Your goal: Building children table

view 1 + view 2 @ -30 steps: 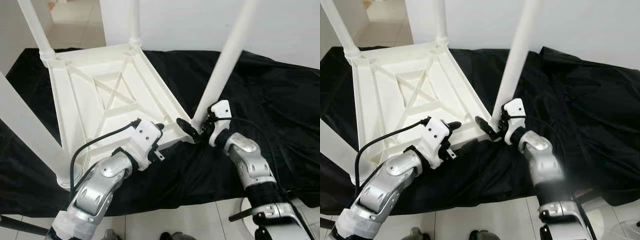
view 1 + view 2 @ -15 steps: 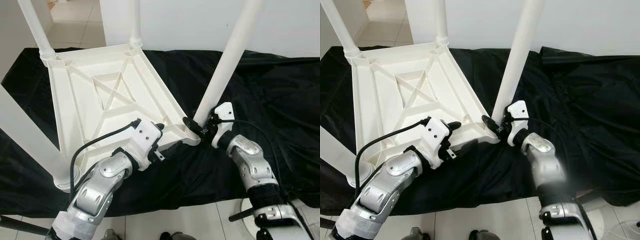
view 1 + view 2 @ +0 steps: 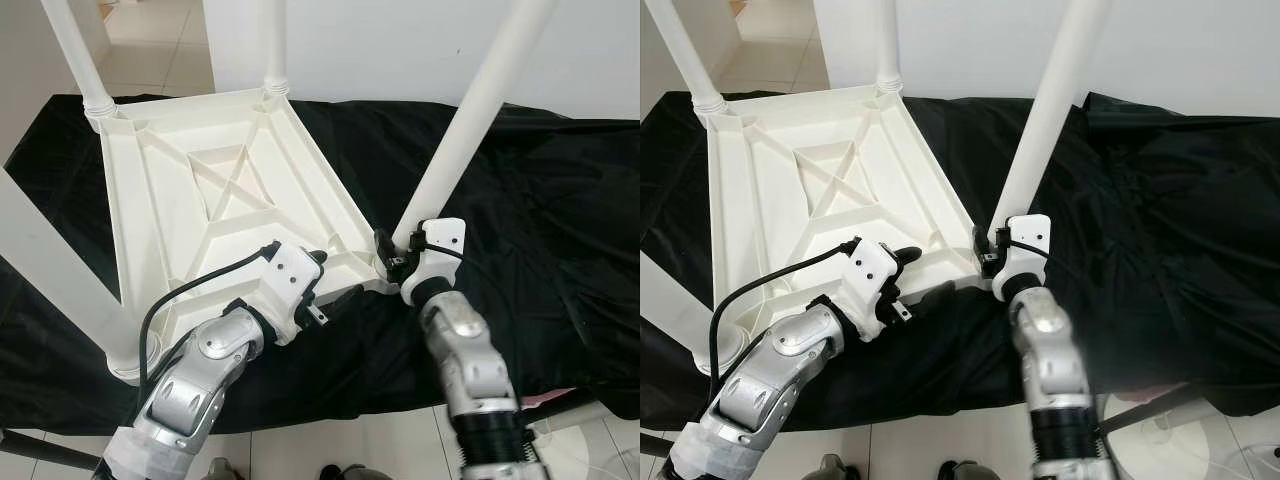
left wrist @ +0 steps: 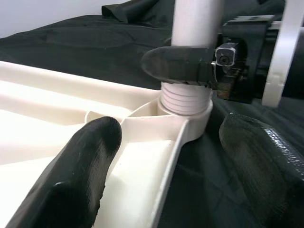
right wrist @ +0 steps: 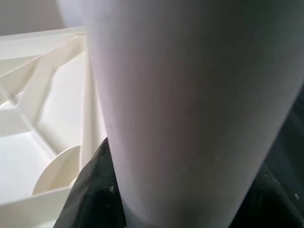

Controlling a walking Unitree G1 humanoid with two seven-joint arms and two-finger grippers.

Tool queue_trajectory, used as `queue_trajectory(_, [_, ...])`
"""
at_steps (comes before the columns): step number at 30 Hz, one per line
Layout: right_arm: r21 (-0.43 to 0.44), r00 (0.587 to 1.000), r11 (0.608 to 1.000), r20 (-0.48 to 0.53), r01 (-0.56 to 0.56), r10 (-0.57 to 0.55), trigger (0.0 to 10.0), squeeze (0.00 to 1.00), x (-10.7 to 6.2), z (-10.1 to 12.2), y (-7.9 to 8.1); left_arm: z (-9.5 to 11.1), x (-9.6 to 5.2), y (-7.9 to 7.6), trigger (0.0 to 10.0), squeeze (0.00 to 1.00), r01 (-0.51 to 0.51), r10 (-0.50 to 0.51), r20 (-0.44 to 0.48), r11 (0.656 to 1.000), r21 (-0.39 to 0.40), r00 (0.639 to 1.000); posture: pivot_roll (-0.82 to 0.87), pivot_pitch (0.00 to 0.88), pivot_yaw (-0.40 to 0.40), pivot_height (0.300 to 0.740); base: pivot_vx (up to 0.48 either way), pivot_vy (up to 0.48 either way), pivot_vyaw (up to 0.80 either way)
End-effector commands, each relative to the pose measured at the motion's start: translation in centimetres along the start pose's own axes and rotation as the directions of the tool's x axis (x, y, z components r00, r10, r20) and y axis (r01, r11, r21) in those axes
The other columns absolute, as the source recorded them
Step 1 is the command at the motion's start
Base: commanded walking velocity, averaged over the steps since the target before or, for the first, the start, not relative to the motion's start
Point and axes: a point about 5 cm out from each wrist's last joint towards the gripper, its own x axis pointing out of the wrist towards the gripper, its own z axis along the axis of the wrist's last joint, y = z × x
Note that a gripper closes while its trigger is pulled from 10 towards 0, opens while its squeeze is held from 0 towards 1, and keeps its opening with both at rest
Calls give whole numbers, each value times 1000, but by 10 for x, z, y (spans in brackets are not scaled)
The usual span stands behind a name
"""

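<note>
Legs [image 3: 470, 125] ran out of frame above the upturned table [image 3: 215, 195].
Right gripper [image 3: 392, 258] clasped the near leg's base; left gripper [image 4: 161, 161] straddled the table's edge, fingers [image 4: 85, 166] spread.

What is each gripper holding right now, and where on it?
Right gripper clamps the table leg at its base, just above the threaded socket. Left gripper straddles the tabletop rim, open.

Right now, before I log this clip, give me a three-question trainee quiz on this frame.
1. True or false: the tabletop lies underside up on the black cloth.
2. The right gripper holds which leg? A) near right corner B) far left corner
3. Fill in: the left gripper straddles the tabletop's ____.

Key: 1 true; 2 A; 3 rim, fingers open either side.
</note>
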Motion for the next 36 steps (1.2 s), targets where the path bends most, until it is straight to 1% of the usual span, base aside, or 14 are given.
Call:
queue_trajectory(1, [36,993,994,-61,105,-102,10000,0,-9,-14,-3,1,0,0,10000,0,13,-13,9,1000,9,1000,-52,120,-42,740,0,0,0])
queue_trajectory(6, [80,994,992,-62,96,-91,10000,0,-11,-12,10,2,0,1,10000,0,11,-11,11,1000,8,1000,-50,116,-40,740,0,0,0])
queue_trajectory(7, [97,997,993,-45,61,-57,10000,1000,-11,-9,12,2,1,1,10000,0,11,-11,12,1000,9,1000,-51,115,-42,740,0,0,0])
queue_trajectory(15, [73,997,994,3,-76,76,10000,1000,-12,5,6,2,1,0,10000,0,15,-15,14,1000,10,1000,-52,107,-46,740,0,0,0])
queue_trajectory(16, [50,991,990,5,-136,136,10000,600,-11,7,-3,2,1,0,10000,0,15,-15,16,1000,9,1000,-51,103,-48,740,0,0,0])
queue_trajectory(17, [50,991,990,5,-136,136,10000,600,-11,7,-3,2,1,0,10000,0,15,-15,16,1000,9,1000,-51,103,-48,740,0,0,0])
queue_trajectory(18, [11,979,979,-4,-205,205,10000,0,-10,8,-12,2,1,0,10000,0,14,-15,17,1000,11,1000,-51,103,-48,740,0,0,0])
queue_trajectory(22, [-31,957,956,-15,-291,291,10000,0,-7,10,-23,2,2,1,10000,0,14,-14,18,1000,11,1000,-53,99,-49,740,0,0,0])
queue_trajectory(25, [-89,914,910,-49,-405,402,10000,0,-1,11,-28,3,3,1,10000,0,15,-16,20,1000,12,1000,-57,96,-48,740,0,0,0])
queue_trajectory(29, [-165,825,809,-129,-565,550,10000,0,14,7,-29,4,4,0,10000,0,16,-16,25,1000,15,1000,-55,98,-45,740,0,0,0])
queue_trajectory(31, [-167,809,791,-140,-588,572,10000,0,15,6,-28,4,4,0,10000,0,16,-17,26,1000,15,1000,-55,98,-45,740,0,0,0])
queue_trajectory(32, [-165,797,780,-151,-604,585,9490,0,17,5,-28,4,4,0,10000,0,14,-15,25,1000,15,1000,-55,99,-45,740,0,0,0])
queue_trajectory(33, [-169,790,772,-160,-613,592,2431,0,19,3,-28,4,5,0,10000,0,12,-13,26,1000,15,1000,-50,99,-49,740,0,0,0])
queue_trajectory(36, [-171,784,766,-166,-620,598,2431,0,20,2,-28,4,5,1,10000,0,11,-11,26,1000,15,1000,-50,99,-49,740,0,0,0])
